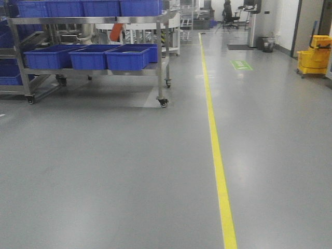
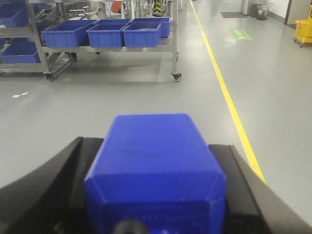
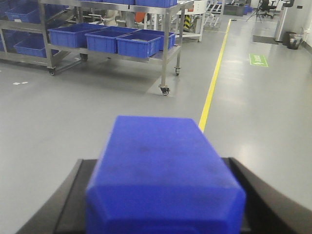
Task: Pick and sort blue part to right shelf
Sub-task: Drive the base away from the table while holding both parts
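Observation:
In the left wrist view a matte blue part [image 2: 155, 165] fills the lower frame, and my left gripper [image 2: 154, 144] is shut on it, with a black finger [image 2: 73, 170] on each side. The right wrist view shows a second blue part [image 3: 163, 170] the same way, held in my shut right gripper [image 3: 158, 163]. Both parts hang over bare grey floor. Ahead and to the left stands the right shelf [image 1: 161, 67], a wheeled steel rack carrying large blue bins [image 1: 127, 58], also visible as the right shelf [image 2: 174, 44] and the right shelf [image 3: 165, 48]. Neither gripper shows in the front view.
A yellow floor line [image 1: 215, 150] runs from near to far, right of the rack. Another steel rack with blue bins [image 1: 10, 78] stands at the far left. A yellow mop bucket [image 1: 314, 57] is at the right wall, with a chair [image 1: 229, 15] and a bin [image 1: 267, 44] beyond.

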You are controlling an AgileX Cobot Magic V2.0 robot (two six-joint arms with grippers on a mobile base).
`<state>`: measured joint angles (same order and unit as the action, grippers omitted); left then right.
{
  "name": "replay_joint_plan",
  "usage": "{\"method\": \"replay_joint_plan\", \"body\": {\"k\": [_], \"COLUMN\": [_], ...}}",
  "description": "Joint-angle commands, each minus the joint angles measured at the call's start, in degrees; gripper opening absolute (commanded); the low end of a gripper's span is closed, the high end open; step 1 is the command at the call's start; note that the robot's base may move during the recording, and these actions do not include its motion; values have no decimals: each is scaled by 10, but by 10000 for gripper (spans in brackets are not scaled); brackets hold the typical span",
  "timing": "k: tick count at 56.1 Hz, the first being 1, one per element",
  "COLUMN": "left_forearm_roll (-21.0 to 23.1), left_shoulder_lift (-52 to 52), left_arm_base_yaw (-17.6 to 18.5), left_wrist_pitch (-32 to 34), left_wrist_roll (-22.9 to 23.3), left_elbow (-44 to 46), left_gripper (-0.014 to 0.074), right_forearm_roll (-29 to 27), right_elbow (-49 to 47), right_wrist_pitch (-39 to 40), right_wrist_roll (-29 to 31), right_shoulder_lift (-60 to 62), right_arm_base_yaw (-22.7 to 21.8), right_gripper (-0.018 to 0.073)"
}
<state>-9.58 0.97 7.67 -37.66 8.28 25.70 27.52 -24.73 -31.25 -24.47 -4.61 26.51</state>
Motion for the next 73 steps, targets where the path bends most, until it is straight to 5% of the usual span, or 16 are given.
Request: {"method": "replay_joint_plan", "body": {"k": [1,73], "left_forearm_roll": [-3,-3], "left_shoulder_lift": [11,11], "left_arm_base_yaw": [-1,-1], "left_wrist_pitch": [56,56], "left_wrist_roll": [4,4], "left_elbow": [16,16], "left_gripper": [366,366], "right_forearm_roll": [20,20], "right_elbow": [-17,-17], "right_wrist_pitch": [50,50], "right_wrist_roll": [5,5], "right_shoulder_lift": [-10,-10], "right_arm_base_yaw": [-2,-2], "right_gripper": [237,237]}}
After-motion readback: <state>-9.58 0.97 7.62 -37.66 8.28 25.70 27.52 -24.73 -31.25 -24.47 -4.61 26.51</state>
